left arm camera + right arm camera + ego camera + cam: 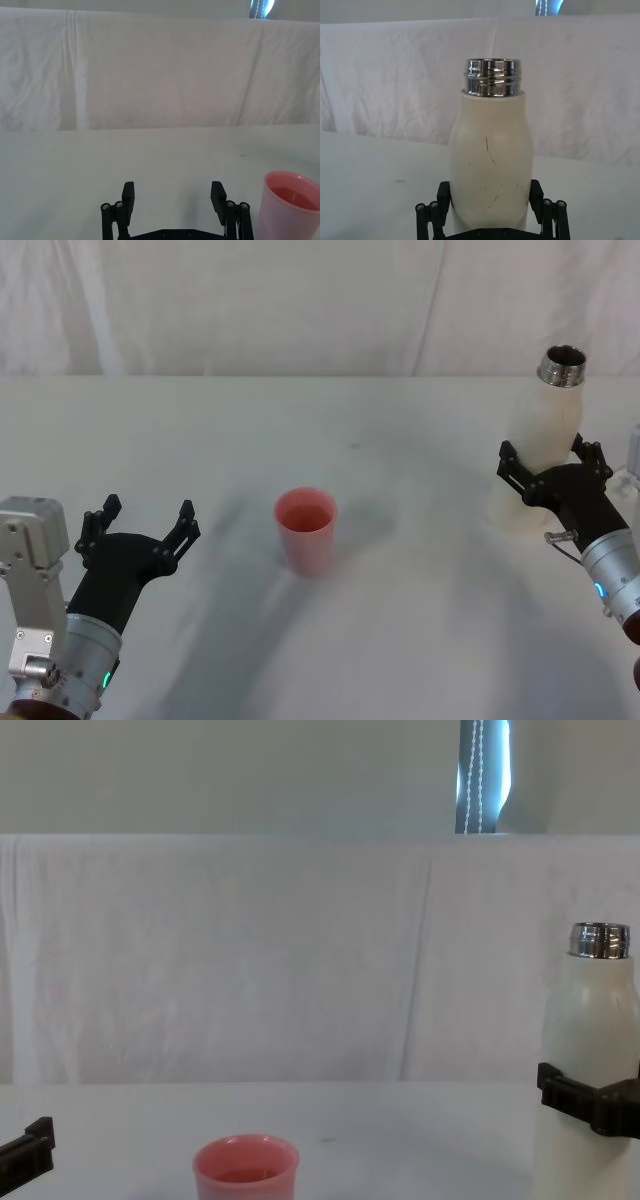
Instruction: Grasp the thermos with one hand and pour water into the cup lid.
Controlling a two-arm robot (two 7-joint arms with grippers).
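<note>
Standing upright at about three o'clock on the white worktop (400,640), the thermos (545,430) shows its cream body and bare threaded steel neck, with no cap on it. The right gripper (548,462) has its black jaws set on either side of the bottle's lower body, one finger at each flank; in the right wrist view the thermos (491,165) sits squarely between them, but the fingers (443,192) are wide open, so the jaws are not closed on the bottle. The bottle's base seems to rest on the worktop, though the chest view cuts it off below the gripper (590,1105). In that same view the thermos (590,1020) rises far above the cup lid (246,1168).

The cup lid (306,528), a small pink tapered cup, stands upright near the middle of the worktop, at roughly nine o'clock from the thermos and well apart from it. Its mouth faces up.

The left gripper (142,522) hovers at about eight o'clock, low on the robot's left, its jaws spread wide and holding nothing. From the left wrist view the gripper (173,197) points across bare worktop, with the cup lid (290,202) off to one side, near but not touching.

A white cloth backdrop (250,960) hangs behind the worktop.
</note>
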